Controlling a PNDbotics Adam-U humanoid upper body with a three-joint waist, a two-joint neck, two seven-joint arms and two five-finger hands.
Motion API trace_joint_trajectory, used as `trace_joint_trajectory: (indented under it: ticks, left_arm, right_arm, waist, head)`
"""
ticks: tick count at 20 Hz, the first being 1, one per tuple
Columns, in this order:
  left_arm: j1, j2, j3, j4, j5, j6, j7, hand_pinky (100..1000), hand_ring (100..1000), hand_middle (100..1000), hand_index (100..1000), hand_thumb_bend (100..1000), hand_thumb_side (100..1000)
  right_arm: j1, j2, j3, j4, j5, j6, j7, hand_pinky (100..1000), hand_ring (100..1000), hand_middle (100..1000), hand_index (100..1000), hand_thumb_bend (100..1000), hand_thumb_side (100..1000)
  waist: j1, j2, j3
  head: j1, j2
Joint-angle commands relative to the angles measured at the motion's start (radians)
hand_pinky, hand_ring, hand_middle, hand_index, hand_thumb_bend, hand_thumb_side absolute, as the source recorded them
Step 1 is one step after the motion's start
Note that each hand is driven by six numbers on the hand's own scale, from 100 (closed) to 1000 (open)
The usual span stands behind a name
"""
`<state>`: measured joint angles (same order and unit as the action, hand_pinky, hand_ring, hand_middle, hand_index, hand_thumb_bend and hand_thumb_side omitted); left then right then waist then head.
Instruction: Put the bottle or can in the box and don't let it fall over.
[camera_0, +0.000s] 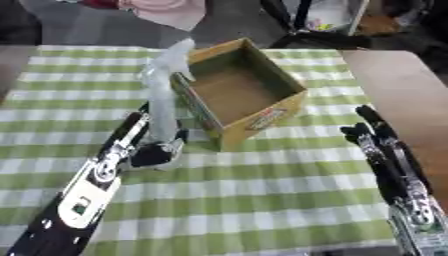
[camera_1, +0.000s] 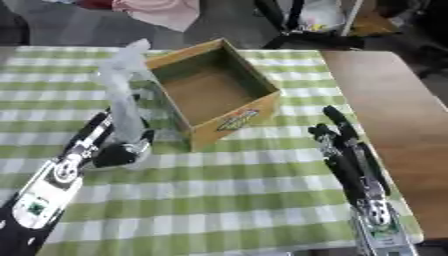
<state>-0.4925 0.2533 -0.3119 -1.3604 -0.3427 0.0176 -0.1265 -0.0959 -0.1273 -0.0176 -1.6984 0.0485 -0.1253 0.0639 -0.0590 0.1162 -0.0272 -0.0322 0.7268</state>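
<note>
Bottle (camera_0: 163, 95) stands tall by our box (camera_0: 238, 92); left hand (camera_0: 154, 152) fingers curl round its bottom so it won't tip; right hand (camera_0: 378, 145) waits, fingers straight.

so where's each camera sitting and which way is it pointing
left eye view: in the robot's head, looking down at the checked table; left robot hand curled round a clear bottle beside the cardboard box, right robot hand open at lower right.
right eye view: the other eye of that head camera, facing the same way, same arms showing.
Both share the same moment and scene.
</note>
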Motion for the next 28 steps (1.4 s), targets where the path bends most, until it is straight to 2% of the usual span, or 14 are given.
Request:
trace_joint_trajectory:
  ticks: [1, 8, 12, 16, 19, 23, 28]
  left_arm:
    - [0.019, 0.014, 0.001, 0.024, -0.001, 0.002, 0.016, 663, 1000, 1000, 501, 100, 304]
    - [0.008, 0.019, 0.006, 0.017, 0.021, 0.001, 0.052, 658, 1000, 1000, 456, 100, 314]
    - [-0.028, 0.035, 0.015, -0.043, 0.046, -0.001, 0.068, 654, 1000, 1000, 445, 100, 325]
    - [-0.092, 0.065, 0.028, -0.130, 0.095, 0.000, 0.080, 654, 1000, 1000, 445, 100, 347]
    - [-0.166, 0.086, 0.040, -0.172, 0.142, 0.023, 0.086, 656, 1000, 1000, 447, 100, 365]
    - [-0.274, 0.077, 0.038, -0.126, 0.187, 0.046, 0.089, 649, 1000, 1000, 450, 100, 368]
    - [-0.410, 0.029, 0.013, 0.010, 0.229, 0.057, 0.050, 653, 1000, 1000, 455, 100, 356]
  right_arm:
    - [-0.006, -0.009, -0.004, -0.010, -0.001, -0.002, 0.000, 875, 817, 1000, 1000, 100, 676]
    - [-0.005, -0.009, -0.003, -0.008, -0.001, -0.003, 0.000, 875, 817, 1000, 1000, 100, 677]
    - [-0.004, -0.009, -0.003, -0.008, -0.001, -0.003, 0.000, 875, 817, 1000, 1000, 100, 677]
    - [-0.001, -0.009, 0.000, -0.006, -0.002, -0.003, 0.002, 875, 817, 1000, 1000, 100, 677]
    - [-0.001, -0.008, 0.006, -0.005, -0.004, -0.003, 0.008, 875, 816, 1000, 1000, 100, 679]
    - [-0.003, -0.006, 0.016, -0.004, -0.008, -0.004, 0.017, 875, 816, 1000, 1000, 100, 679]
    - [-0.023, -0.002, 0.043, -0.006, -0.017, -0.007, 0.043, 875, 816, 1000, 1000, 100, 679]
  waist:
    - [-0.002, -0.010, 0.003]
    - [-0.005, -0.009, 0.002]
    - [-0.005, -0.010, -0.001]
    - [-0.005, -0.013, -0.007]
    - [-0.006, -0.013, -0.018]
    - [-0.012, -0.008, -0.045]
    - [-0.016, 0.012, -0.121]
  head:
    - [-0.004, -0.013]
    - [-0.006, -0.012]
    - [-0.006, -0.011]
    - [-0.003, -0.009]
    - [0.006, -0.010]
    - [0.026, -0.015]
    - [0.071, -0.038]
